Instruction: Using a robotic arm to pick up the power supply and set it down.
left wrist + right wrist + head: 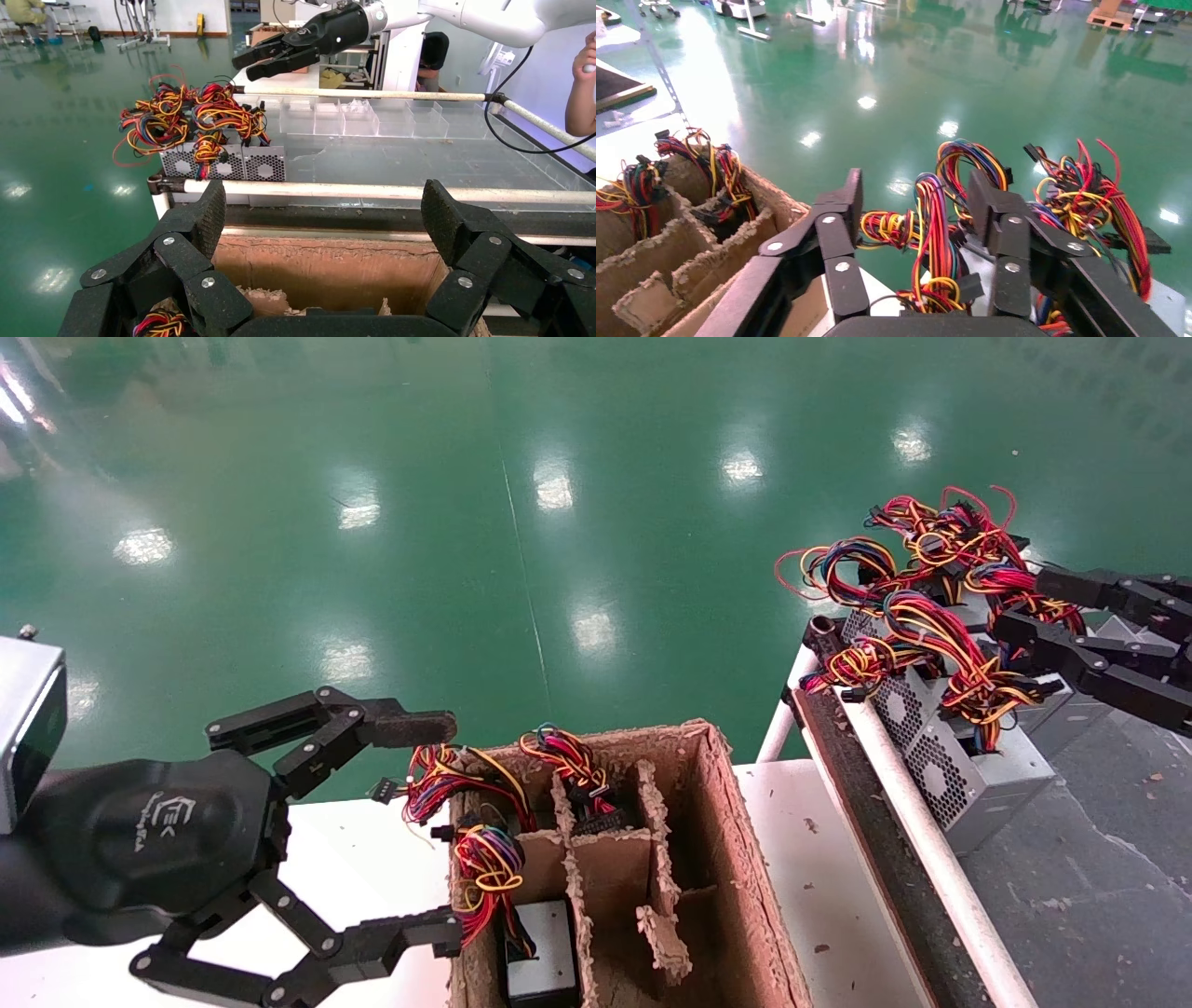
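Observation:
Grey power supply boxes [968, 775] with honeycomb vent sides stand in a row on the raised surface at the right, under a tangle of red, yellow, orange and black wires [931, 626]. In the left wrist view they show as power supplies [225, 163]. My right gripper [1020, 603] hangs open just over that tangle. In the right wrist view the right gripper [916, 196] has a wire bundle [933, 225] rising between its spread fingers, untouched. My left gripper [442, 831] is open beside the cardboard box, and in its own view the left gripper [325, 210] holds nothing.
A worn cardboard box [736, 859] with dividers holds a white-labelled unit [545, 961] and wire bundles [484, 859]. A white rail [913, 822] edges the raised surface. Clear plastic bins [365, 119] sit behind it. A person's arm [583, 91] shows at the far side.

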Available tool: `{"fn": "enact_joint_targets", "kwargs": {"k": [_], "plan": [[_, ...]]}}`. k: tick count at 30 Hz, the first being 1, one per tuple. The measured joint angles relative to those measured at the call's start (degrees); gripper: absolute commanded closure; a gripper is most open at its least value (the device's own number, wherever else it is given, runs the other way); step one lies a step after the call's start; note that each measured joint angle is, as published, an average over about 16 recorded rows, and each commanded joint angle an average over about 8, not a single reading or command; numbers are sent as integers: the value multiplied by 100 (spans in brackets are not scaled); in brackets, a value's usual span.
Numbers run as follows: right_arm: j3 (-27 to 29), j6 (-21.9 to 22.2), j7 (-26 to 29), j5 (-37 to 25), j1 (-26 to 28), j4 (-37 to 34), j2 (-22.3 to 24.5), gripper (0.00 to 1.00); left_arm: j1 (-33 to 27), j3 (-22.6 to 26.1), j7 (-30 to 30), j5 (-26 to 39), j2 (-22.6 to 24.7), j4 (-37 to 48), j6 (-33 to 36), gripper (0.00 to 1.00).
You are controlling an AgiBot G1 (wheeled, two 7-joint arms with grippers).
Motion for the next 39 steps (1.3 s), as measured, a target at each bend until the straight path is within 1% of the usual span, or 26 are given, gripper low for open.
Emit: {"fn": "enact_joint_targets", "kwargs": {"k": [39], "plan": [[-484, -513, 402, 707, -262, 1667, -449, 0, -1, 3, 2, -2, -1, 0, -1, 0]]}}
